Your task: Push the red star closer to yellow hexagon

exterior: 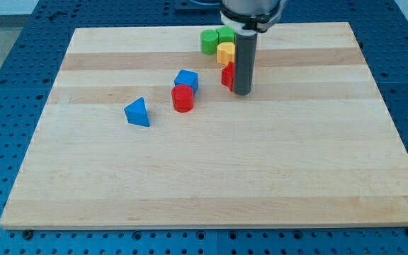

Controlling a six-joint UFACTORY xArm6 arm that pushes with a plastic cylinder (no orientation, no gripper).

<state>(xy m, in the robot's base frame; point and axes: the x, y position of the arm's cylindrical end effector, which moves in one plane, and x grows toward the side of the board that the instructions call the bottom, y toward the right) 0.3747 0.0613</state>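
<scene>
Blue triangle nearest, my tip touching red star, below yellow hexagon, no claw

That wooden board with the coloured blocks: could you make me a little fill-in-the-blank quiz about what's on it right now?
1. My tip stands just to the view's right of the ____ star.
2. The yellow hexagon lies directly toward the view's ____ from that star.
3. The blue triangle is the block farthest to the view's ____.
4. The red cylinder sits beside the ____ cube.

Missing words: red; top; left; blue
</scene>
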